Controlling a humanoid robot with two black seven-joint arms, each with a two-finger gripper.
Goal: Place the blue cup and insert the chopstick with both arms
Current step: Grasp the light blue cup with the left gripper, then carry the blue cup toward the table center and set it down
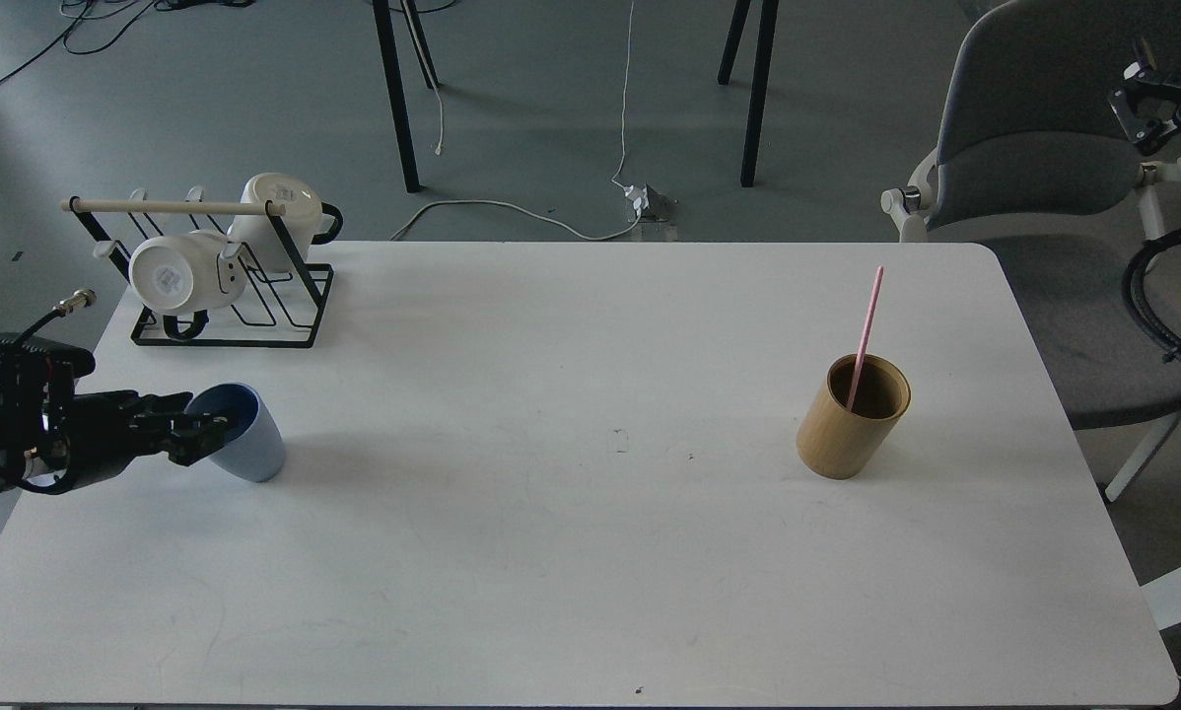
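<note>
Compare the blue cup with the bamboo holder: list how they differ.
The blue cup is light-blue and tapered; the bamboo holder is tan, straight-walled and bigger. The cup tilts toward the left gripper, whose fingers close on its rim; the holder stands upright, untouched. The cup looks empty; the holder contains the pink chopstick, which leans out of it. Both are open-topped, handleless and on the white table.

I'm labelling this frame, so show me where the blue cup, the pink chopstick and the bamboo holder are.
blue cup [255,444]: head view, on its outer side wall.
pink chopstick [868,320]: head view, mid-shaft above the holder's rim.
bamboo holder [837,434]: head view, on its outer wall.
</note>
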